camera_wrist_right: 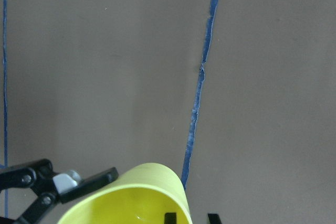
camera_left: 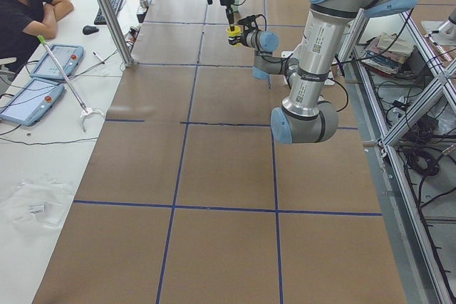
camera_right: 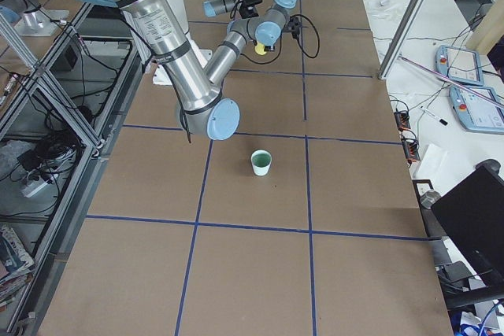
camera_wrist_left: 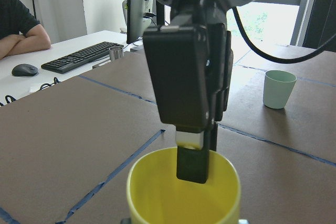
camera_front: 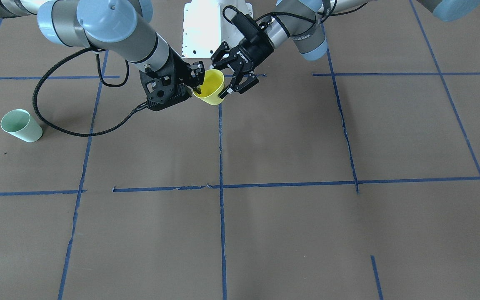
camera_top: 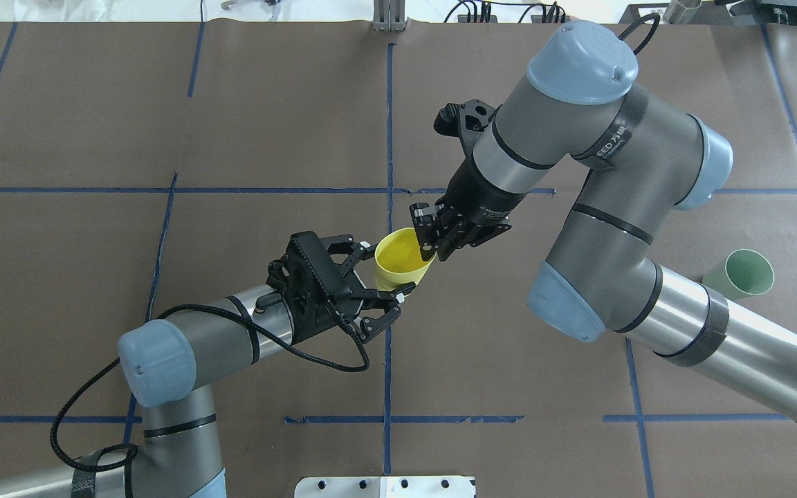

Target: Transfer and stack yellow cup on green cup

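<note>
The yellow cup (camera_front: pixel 210 89) hangs above the table's middle, near the robot's base, and also shows in the overhead view (camera_top: pixel 402 263). My right gripper (camera_top: pixel 432 242) is closing on its rim, with one finger (camera_wrist_left: pixel 191 163) inside the cup. My left gripper (camera_top: pixel 386 271) holds the cup, its fingers on either side of the cup's lower body. The green cup (camera_top: pixel 741 273) stands upright on the table far to my right, apart from both grippers, and also shows in the exterior right view (camera_right: pixel 261 163).
The white base plate (camera_front: pixel 204 29) lies behind the grippers. A black cable (camera_front: pixel 56 121) loops from the right arm down towards the table near the green cup (camera_front: pixel 21 125). An operator (camera_left: pixel 21 5) sits at a side desk beyond the table's far edge.
</note>
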Motion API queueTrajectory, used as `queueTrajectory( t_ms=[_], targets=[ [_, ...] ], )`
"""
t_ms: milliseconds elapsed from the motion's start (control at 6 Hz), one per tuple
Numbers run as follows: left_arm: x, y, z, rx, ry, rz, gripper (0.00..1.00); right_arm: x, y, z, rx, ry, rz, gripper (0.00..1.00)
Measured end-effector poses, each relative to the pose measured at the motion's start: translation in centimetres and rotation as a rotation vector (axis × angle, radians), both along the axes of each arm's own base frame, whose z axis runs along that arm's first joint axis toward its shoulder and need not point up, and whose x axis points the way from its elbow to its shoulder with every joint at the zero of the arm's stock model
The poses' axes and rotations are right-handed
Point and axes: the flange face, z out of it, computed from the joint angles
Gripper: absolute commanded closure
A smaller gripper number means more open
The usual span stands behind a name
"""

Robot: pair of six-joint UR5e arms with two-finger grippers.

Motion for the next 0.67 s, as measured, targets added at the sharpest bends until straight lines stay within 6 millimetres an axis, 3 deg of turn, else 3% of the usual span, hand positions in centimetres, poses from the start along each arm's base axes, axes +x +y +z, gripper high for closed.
queueTrajectory(
  t_ms=[167,667],
  targets=[
    [-0.01,0.0,-0.05,0.0,0.001,-0.001,0.28,-0.09,0.15,-0.08,0.011,-0.013,-0.003,1.0],
    [-0.01,0.05,-0.02,-0.003,0.003,-0.006,0.02,-0.1,0.29,-0.22,0.01,-0.026,0.002,1.0]
  ],
)
